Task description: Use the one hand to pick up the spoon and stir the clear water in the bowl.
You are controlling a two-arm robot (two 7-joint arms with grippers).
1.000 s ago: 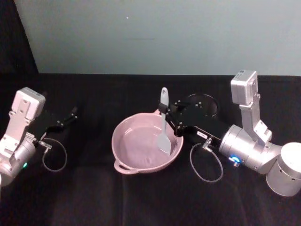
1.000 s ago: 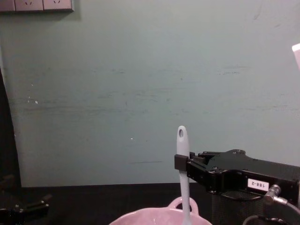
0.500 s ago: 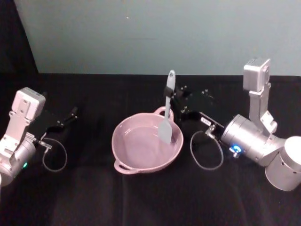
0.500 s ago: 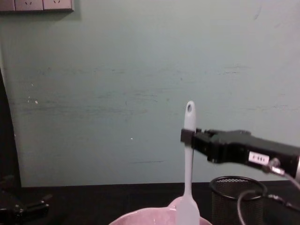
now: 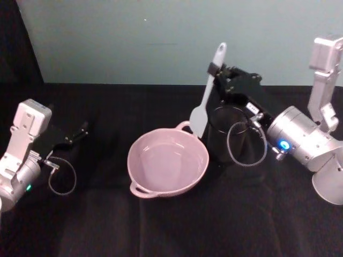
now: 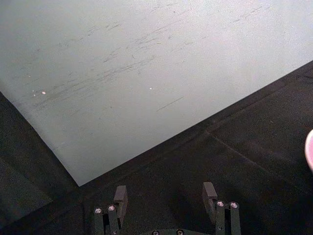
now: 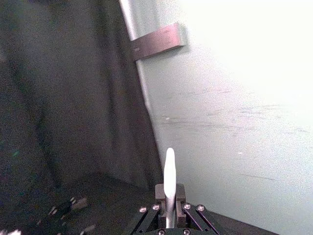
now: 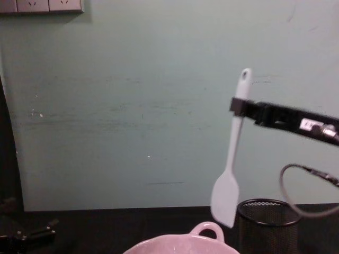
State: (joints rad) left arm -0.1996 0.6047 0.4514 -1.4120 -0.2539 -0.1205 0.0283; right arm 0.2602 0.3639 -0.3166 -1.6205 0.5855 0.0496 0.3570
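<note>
Bowl [image 5: 177, 190] of clear water sits mid-table [image 5: 161, 230], nearest the robot. Left pincer [image 5: 83, 128] hovers over the table at far left, fingers spread, holding nothing. Behind the bowl's right rim, the spoon [image 5: 208, 88] hangs tilted in the air, head down, clear of the water, beside a black mesh cup [image 5: 228, 139]. Right pincer [image 5: 214, 68] pinches its upper handle.

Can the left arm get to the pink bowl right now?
Probably yes: bare black table lies between the open left end effector and the bowl, and the right end effector holds the spoon up on the bowl's other side.
</note>
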